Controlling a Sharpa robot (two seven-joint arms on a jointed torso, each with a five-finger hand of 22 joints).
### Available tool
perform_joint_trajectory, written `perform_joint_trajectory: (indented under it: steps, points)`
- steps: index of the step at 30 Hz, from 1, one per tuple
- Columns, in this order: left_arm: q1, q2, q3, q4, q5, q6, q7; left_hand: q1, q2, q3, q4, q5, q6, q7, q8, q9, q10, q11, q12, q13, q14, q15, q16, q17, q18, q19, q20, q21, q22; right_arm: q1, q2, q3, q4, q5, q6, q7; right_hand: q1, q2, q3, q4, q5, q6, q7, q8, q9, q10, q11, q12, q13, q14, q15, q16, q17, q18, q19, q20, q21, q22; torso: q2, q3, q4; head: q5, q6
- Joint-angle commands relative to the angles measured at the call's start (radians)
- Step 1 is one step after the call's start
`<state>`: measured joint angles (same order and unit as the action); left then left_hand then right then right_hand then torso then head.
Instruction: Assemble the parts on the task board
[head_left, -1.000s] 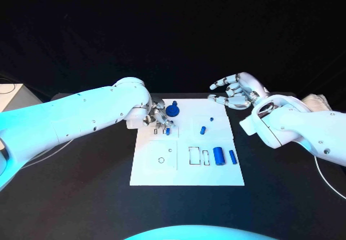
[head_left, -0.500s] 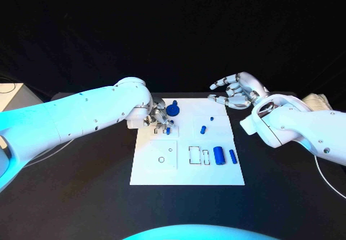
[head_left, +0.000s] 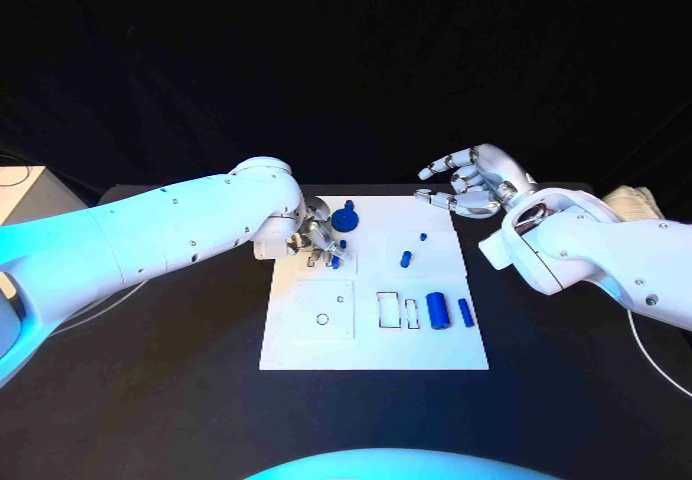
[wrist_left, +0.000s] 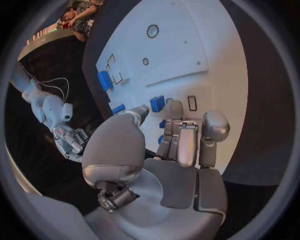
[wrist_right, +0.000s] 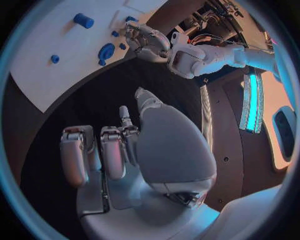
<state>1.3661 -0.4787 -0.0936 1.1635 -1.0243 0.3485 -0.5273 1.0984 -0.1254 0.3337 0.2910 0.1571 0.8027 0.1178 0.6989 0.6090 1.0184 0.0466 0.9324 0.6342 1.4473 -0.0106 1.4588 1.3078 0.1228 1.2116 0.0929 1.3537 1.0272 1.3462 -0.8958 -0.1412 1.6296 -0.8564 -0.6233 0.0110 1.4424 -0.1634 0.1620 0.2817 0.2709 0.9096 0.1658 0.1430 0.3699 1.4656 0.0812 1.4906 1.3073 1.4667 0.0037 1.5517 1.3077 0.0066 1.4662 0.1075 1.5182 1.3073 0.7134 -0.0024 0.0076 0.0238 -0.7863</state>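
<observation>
A black table (head_left: 173, 400) is seen against a dark backdrop, with a white task board (head_left: 375, 345) laid at its middle. At the table's left edge a pale box (head_left: 22, 190) is cut off by the frame.

Much of the left hand (head_left: 315, 238) is hidden behind its own white arm in the head view; it is lowered over the board's far left corner, fingers bent down among small blue parts. Whether anything is pinched there cannot be told. In the left wrist view a small blue block (wrist_left: 157, 103) lies just beyond the fingertips (wrist_left: 176, 111).

The right hand (head_left: 469, 182) is held above the table off the board's far right corner, fingers curled in with nothing in them.

A blue knob (head_left: 348, 215) stands just beside the left hand. Two small pegs (head_left: 408, 259) lie mid-board, and two blue cylinders (head_left: 438, 313) lie near the right edge beside rectangular slots.
</observation>
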Motion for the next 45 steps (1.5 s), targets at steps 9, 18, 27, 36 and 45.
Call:
perform_joint_trajectory:
  steps: [9, 18, 27, 36, 45]
  points:
    - [-0.001, 0.003, -0.001, 0.002, 0.026, 0.019, 0.004, 0.053, 0.012, 0.016, -0.005, 0.002, -0.010, -0.007, 0.010, 0.021, -0.011, -0.004, 0.009, 0.001, -0.001, -0.003, 0.003, 0.032, -0.012, -0.010, 0.002, 0.003, -0.003, 0.000, 0.003, 0.001, -0.002, -0.002, 0.014, -0.004, -0.010, 0.000, 0.000, 0.005, 0.004, 0.003, 0.000, 0.003, -0.002, 0.032, 0.000, -0.003, 0.198, 0.090, 0.002, -0.003, 0.204, 0.007, 0.079, 0.001, -0.001, 0.228, 0.000, 0.0006, 0.0005, 0.000, -0.002]
    - [-0.002, -0.005, -0.001, 0.007, 0.098, -0.005, 0.008, 0.178, 0.030, 0.141, -0.034, 0.004, -0.015, -0.022, 0.045, 0.083, -0.016, -0.020, 0.004, -0.006, 0.003, -0.016, 0.008, 0.042, -0.012, -0.013, -0.006, 0.007, 0.003, 0.000, 0.005, 0.001, -0.005, -0.003, 0.017, -0.007, -0.011, 0.001, 0.001, 0.004, 0.004, 0.003, 0.000, 0.003, -0.002, 0.032, 0.000, -0.003, 0.198, 0.090, 0.002, -0.004, 0.203, 0.008, 0.078, 0.001, -0.003, 0.226, 0.001, 0.0006, -0.0005, -0.002, -0.004]
    - [-0.003, -0.018, 0.000, 0.011, 0.203, -0.048, 0.013, 0.134, -0.047, 0.517, -0.152, 0.004, -0.044, -0.027, 0.129, 0.223, 0.007, -0.030, 0.014, -0.015, 0.029, -0.023, 0.032, 0.087, -0.016, 0.000, -0.016, 0.026, 0.030, -0.001, 0.007, 0.001, -0.010, -0.003, 0.019, -0.009, -0.011, 0.002, 0.003, 0.004, 0.005, 0.003, 0.000, 0.003, -0.002, 0.032, 0.000, -0.002, 0.198, 0.090, 0.002, -0.004, 0.203, 0.008, 0.078, 0.001, -0.003, 0.227, 0.002, 0.0016, 0.0001, -0.003, -0.010]
    - [-0.004, -0.040, 0.002, 0.018, 0.245, -0.127, 0.019, -0.002, -0.069, 0.640, -0.254, 0.122, -0.020, -0.042, 0.163, 0.294, 0.070, -0.042, 0.083, 0.051, 0.070, -0.037, 0.067, 0.157, -0.029, 0.051, -0.027, 0.064, 0.102, -0.002, 0.007, 0.001, -0.014, -0.003, 0.022, -0.010, -0.011, 0.002, 0.003, 0.004, 0.005, 0.003, 0.000, 0.003, -0.002, 0.032, 0.000, -0.002, 0.198, 0.090, 0.002, -0.004, 0.203, 0.008, 0.078, 0.001, -0.003, 0.227, 0.001, 0.0012, 0.0020, -0.005, -0.014]
    - [-0.006, -0.055, 0.001, 0.036, 0.176, -0.195, 0.019, -0.070, -0.080, 0.655, -0.299, 0.246, 0.015, -0.062, 0.177, 0.327, 0.134, -0.060, 0.130, 0.101, 0.108, -0.055, 0.098, 0.228, -0.043, 0.105, -0.043, 0.095, 0.174, -0.003, 0.006, 0.000, -0.018, -0.002, 0.026, -0.012, -0.012, 0.002, 0.004, 0.004, 0.007, 0.004, -0.001, 0.004, -0.002, 0.031, 0.000, -0.003, 0.197, 0.089, 0.002, -0.004, 0.202, 0.008, 0.077, 0.001, -0.005, 0.225, 0.000, 0.0015, 0.0020, -0.001, -0.017]
